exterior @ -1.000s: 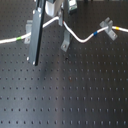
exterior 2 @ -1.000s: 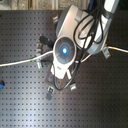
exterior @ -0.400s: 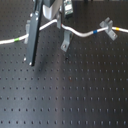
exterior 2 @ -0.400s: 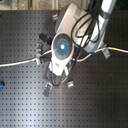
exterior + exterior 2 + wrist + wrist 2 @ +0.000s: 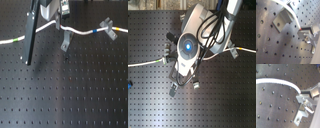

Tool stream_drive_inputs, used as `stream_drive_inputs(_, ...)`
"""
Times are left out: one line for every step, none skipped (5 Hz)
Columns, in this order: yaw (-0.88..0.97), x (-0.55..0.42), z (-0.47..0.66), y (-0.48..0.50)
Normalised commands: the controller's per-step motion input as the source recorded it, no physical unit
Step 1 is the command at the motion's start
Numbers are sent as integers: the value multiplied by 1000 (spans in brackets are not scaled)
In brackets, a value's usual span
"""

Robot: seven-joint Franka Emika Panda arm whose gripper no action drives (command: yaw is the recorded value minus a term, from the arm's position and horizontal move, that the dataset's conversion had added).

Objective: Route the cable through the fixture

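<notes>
The white cable (image 5: 82, 33) runs across the board in the first exterior view, with a green band on the first exterior view's left and a yellow band on the right. The fixture (image 5: 66, 41), a narrow grey clip, leans aslant under it. The cable passes by the clip's forked top; I cannot tell whether it sits in the fork. My gripper (image 5: 58, 19) is shut on the cable just beside the fixture. In the first wrist view the cable (image 5: 293, 15) crosses over the fixture (image 5: 282, 18) and ends in my gripper (image 5: 301, 30). The second wrist view shows the cable (image 5: 278, 82) curving into my gripper (image 5: 301, 97).
A long dark upright bar (image 5: 30, 35) stands on the first exterior view's left of the fixture. A wider wing-shaped grey clip (image 5: 106, 27) carries the cable on the right. In the second exterior view the arm (image 5: 188, 47) covers the fixture area, and the cable (image 5: 143, 64) leaves toward the left.
The gripper has shifted slightly with the cable in it. The cable stretch by the fixture now lies higher, at the clip's top, instead of sagging beside it.
</notes>
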Motion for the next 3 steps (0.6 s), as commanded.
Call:
stream_drive_inputs(220,208,144,171)
stream_drive_inputs(0,-7,283,-206)
stream_drive_inputs(-157,-131,203,-300)
